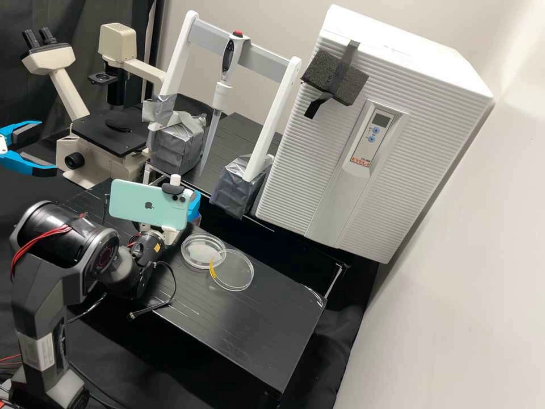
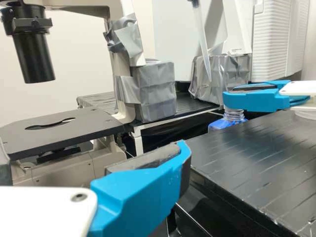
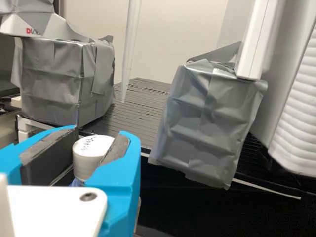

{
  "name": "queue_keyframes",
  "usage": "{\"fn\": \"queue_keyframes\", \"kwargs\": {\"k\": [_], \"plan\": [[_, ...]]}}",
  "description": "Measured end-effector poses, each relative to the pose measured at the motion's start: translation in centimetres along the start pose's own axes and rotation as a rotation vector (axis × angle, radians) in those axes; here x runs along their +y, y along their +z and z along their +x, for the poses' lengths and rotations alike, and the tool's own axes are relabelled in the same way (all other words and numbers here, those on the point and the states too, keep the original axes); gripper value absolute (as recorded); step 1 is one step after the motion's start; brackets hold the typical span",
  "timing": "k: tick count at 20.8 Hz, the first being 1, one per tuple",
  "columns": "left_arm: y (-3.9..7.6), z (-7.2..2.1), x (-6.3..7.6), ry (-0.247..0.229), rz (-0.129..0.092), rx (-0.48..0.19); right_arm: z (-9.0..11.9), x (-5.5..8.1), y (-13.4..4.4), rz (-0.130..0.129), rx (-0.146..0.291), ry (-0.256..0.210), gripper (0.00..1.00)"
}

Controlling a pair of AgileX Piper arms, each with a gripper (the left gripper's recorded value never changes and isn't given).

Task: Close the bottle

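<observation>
A clear bottle (image 2: 233, 117) with an uncovered threaded neck stands at the far edge of the black platform (image 2: 256, 158), its lower part hidden behind that edge. My right gripper (image 2: 256, 96) hangs directly over the neck. In its own wrist view the right gripper (image 3: 81, 148) is shut on a white cap (image 3: 94, 150), held between the dark pads. In the high view a mint phone (image 1: 149, 203) hides most of the right gripper (image 1: 195, 204). My left gripper (image 1: 46, 146) is open at the far left beside the microscope, holding nothing; one of its fingers (image 2: 148, 182) fills the near foreground.
A beige microscope (image 1: 96, 142) stands at the back left. A white pipette stand (image 1: 238, 57) with a hanging pipette (image 1: 218, 108) rests on two tape-wrapped blocks (image 1: 176, 142). A white ribbed appliance (image 1: 369, 142) stands at the right. Two petri dishes (image 1: 218, 261) lie on the platform.
</observation>
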Motion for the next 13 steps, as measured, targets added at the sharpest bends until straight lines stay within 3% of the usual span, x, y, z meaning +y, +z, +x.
{"fn": "queue_keyframes", "kwargs": {"k": [2, 3, 13], "plan": [[-0.03, 0.00, 0.02, 0.002, -0.001, 0.003, 0.01, -0.01, 0.06, 0.002, -0.004, 0.002, 0.00], [-0.05, 0.00, 0.03, 0.003, -0.002, 0.005, 0.01, 0.00, 0.06, 0.003, -0.005, 0.002, 1.00], [0.04, 0.06, 0.03, 0.005, -0.004, 0.002, -0.73, 0.02, -0.12, 0.001, -0.017, -0.012, 1.00]]}}
